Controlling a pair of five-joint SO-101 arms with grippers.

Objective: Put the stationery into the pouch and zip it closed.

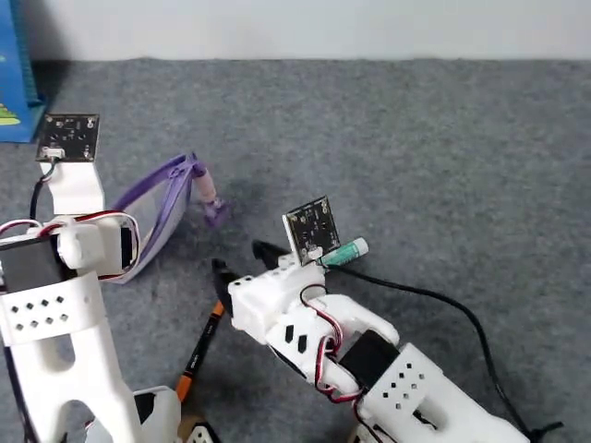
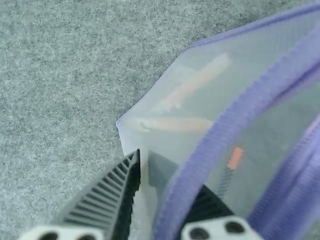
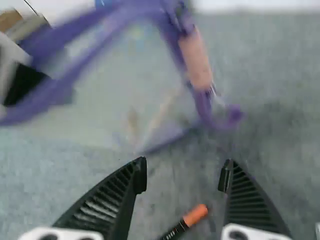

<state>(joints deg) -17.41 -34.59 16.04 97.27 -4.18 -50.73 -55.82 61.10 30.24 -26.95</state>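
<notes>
The left hand (image 2: 167, 175) is clamped on the near left edge of the pouch (image 2: 200, 100), with one dark ribbed finger on each side of the see-through wall. It holds the pouch up off the grey table (image 1: 416, 138), at the left of the scene. The pouch is cloudy plastic with purple trim, and its mouth gapes open. Two pale orange sticks (image 2: 195, 85) show through its side. A pink piece (image 1: 205, 189) hangs at its far right end, though what it is cannot be told. The right hand (image 1: 240, 258) is near the middle of the table, just right of the pouch and apart from it. Its two black fingers are spread wide and grip nothing. A black pen (image 3: 187, 220) with an orange end lies on the table below the gap between those fingers, running back toward the near edge. A green stick (image 1: 345, 252) with a white end lies on the table just to the right of the right arm's wrist. A blue box (image 1: 14, 74) stands at the far left edge.
</notes>
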